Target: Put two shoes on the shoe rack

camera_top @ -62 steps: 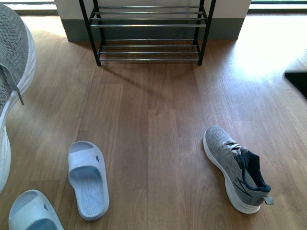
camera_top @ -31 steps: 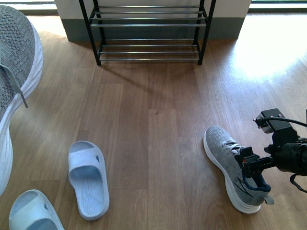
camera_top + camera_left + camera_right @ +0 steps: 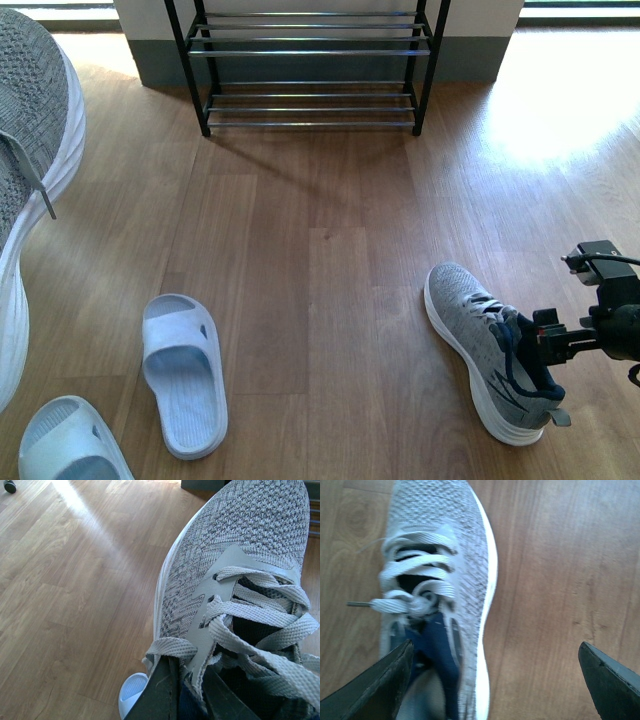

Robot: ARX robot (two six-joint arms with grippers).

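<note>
Wood floor point(image 3: 330, 260) — sunlit beside shoe rack point(image 3: 310, 52)

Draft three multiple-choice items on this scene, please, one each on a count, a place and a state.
1. How many pale blue plastic slides show in the front view?
A one B two C four
2. Where does the grey knit sneaker with a white sole beside the right gripper lie?
A on a slide B on the wooden floor C in a box
3. How do the right gripper's jaws stand?
A open B shut on a lace C shut on a slide

Answers: B, one slide shows whole and one is cut by the picture's lower edge. B, its sole rests on the boards. A, the right wrist view shows its fingers wide apart, holding nothing.
</note>
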